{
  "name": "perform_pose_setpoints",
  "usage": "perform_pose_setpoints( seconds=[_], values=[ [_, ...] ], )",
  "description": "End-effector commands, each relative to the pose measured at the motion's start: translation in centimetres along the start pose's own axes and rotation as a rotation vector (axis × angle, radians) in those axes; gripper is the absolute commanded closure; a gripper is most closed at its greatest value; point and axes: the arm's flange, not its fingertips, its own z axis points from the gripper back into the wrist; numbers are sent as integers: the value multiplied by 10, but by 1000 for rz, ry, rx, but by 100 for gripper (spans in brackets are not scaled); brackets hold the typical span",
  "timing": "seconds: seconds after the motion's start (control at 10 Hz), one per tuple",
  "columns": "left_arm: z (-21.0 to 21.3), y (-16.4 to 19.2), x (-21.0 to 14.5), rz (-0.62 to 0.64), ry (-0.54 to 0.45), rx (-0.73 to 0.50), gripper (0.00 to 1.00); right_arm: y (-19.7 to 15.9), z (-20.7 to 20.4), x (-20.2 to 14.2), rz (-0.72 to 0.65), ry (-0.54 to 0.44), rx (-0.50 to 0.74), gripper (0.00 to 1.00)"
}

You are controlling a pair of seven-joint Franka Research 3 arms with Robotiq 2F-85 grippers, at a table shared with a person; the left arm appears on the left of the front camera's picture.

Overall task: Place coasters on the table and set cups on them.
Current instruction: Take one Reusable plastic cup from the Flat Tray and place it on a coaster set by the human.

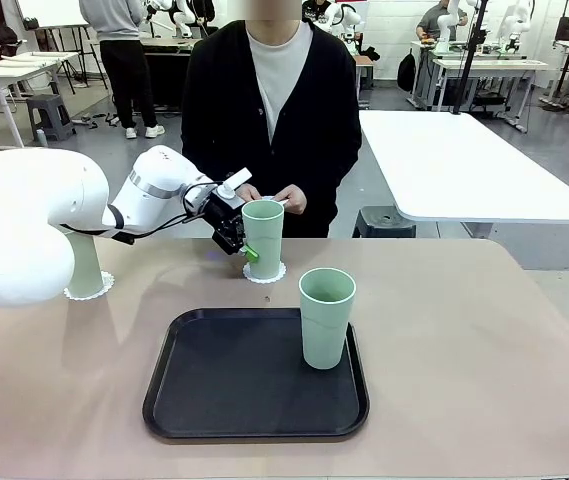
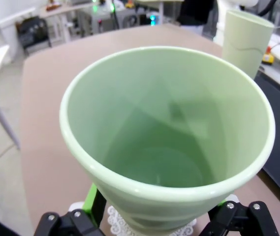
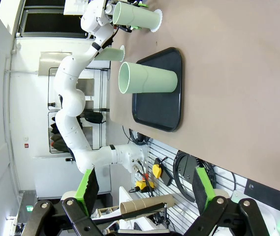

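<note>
A mint-green cup (image 1: 263, 235) stands on a lacy white coaster (image 1: 265, 272) at the far middle of the table (image 1: 464, 340). My left gripper (image 1: 246, 248) is open around this cup low on its wall. In the left wrist view that cup (image 2: 169, 128) sits between the fingers, the coaster (image 2: 122, 222) under it. A second cup (image 1: 86, 268) stands on a coaster (image 1: 92, 291) at far left, partly behind my arm. A third cup (image 1: 326, 318) stands on the black tray (image 1: 224, 385). My right gripper (image 3: 145, 189) is open and holds nothing.
The person stands at the far edge with both hands (image 1: 276, 197) just behind the cup at my left gripper, holding something small and white. The tray takes up the near middle. A white table (image 1: 464, 165) stands behind on the right.
</note>
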Motion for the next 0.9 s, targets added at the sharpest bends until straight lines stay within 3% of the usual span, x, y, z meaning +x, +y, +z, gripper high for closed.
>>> perform_pose_setpoints(
  seconds=[0.0,0.8],
  values=[
    [-2,-10,5,-9,100,20,0,-1,0,0,3,1,9,0],
    [18,-32,37,-49,309,84,0,-1,0,0,3,1,9,0]
  ],
)
